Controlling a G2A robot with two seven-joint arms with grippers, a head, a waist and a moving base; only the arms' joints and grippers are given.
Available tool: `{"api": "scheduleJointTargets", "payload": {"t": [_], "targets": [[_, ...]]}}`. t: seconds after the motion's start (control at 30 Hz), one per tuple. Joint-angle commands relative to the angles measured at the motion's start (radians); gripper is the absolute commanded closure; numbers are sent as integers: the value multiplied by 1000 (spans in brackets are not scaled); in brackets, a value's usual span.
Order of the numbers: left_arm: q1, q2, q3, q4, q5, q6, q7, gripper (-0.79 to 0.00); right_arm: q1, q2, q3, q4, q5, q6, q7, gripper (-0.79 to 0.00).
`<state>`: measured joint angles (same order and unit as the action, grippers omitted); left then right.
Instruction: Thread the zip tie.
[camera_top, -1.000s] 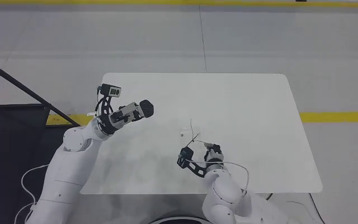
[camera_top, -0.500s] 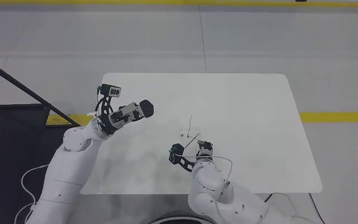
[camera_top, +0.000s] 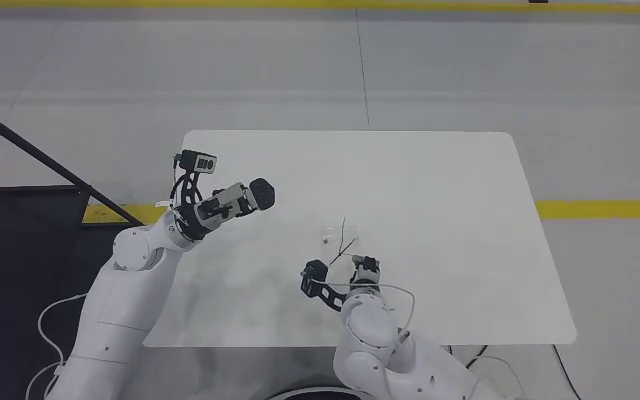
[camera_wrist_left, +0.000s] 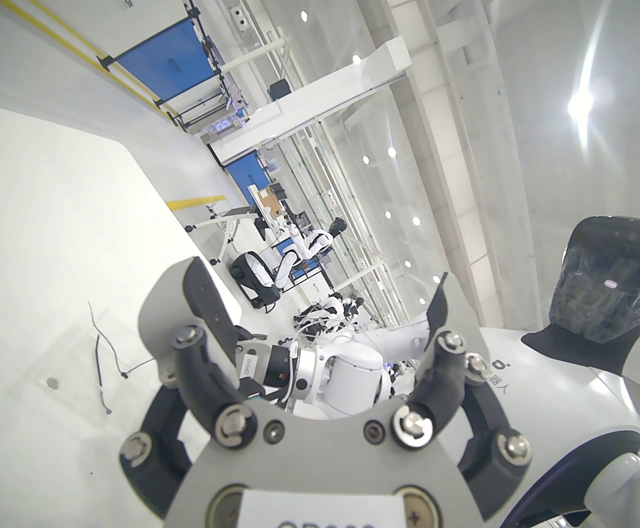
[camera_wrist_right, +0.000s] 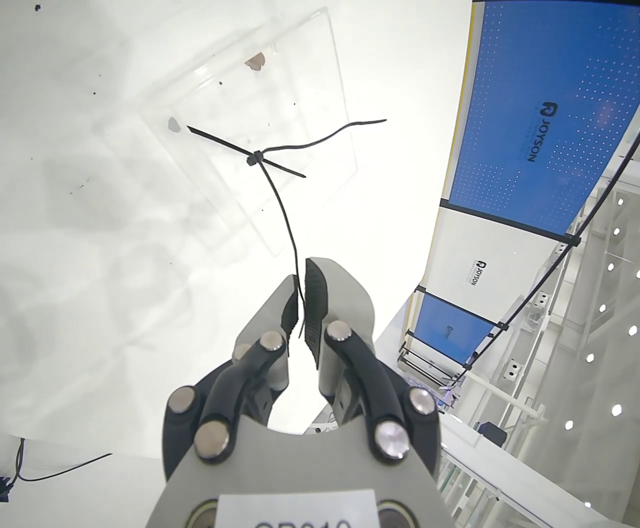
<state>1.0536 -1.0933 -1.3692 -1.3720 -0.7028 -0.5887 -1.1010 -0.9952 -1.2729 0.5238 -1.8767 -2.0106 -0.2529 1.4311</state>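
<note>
black zip tie (camera_wrist_right: 255, 159), clear sheet (camera_wrist_right: 300, 90), white table (camera_top: 450, 200), yellow floor stripe (camera_top: 590, 208)

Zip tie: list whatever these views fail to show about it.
- Right wrist view: whether the zip tie already runs through its own head; strands cross there, too fine to separate.
- Left wrist view: the right gripper's hold on it, hidden behind the left gripper's finger.
- Top view: head and tip, too small.

The top view looks down from high above, taking in the whole counter (camera_top: 450, 200). The left wrist view, behind the left end effector (camera_wrist_left: 320, 275) near the counter's left edge, faces across it. The right wrist view, behind the right end effector (camera_wrist_right: 301, 272), looks closely down near the front edge. All three share the zip tie (camera_wrist_right: 277, 200)
</note>
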Motion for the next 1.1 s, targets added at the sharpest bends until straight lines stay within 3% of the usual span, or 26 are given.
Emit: {"api": "scheduleJointTargets", "payload": {"t": [0.0,0.07,0.17,0.2,0.53,0.63,0.67,0.7,0.83,0.97,1.07], "targets": [[0,0,0,0,0,0,0,-785,-7,-4,6,0,-8,-6,-4,-139],[0,0,0,0,0,0,0,-785,-15,-9,12,2,-18,-13,-8,-179],[0,0,0,0,0,0,0,-785,-26,-16,20,0,-31,-20,-18,-376],[0,0,0,0,0,0,0,-785,-29,-19,23,-3,-36,-21,-22,-409],[0,0,0,0,0,0,0,-785,-91,-29,79,-82,-88,-31,-63,-431],[0,0,0,0,0,0,0,-785,-144,-18,132,-168,-68,-46,-108,-486],[0,0,0,0,0,0,0,-785,-164,-13,155,-196,-60,-55,-129,-594],[0,0,0,0,0,0,0,-785,-183,-8,183,-230,-53,-48,-162,-785],[0,0,0,0,0,0,0,-785,-292,20,335,-356,3,9,-383,-785],[0,0,0,0,0,0,0,-785,-429,43,521,-444,124,115,-682,-785],[0,0,0,0,0,0,0,-785,-520,55,655,-461,244,138,-905,-785]]}}
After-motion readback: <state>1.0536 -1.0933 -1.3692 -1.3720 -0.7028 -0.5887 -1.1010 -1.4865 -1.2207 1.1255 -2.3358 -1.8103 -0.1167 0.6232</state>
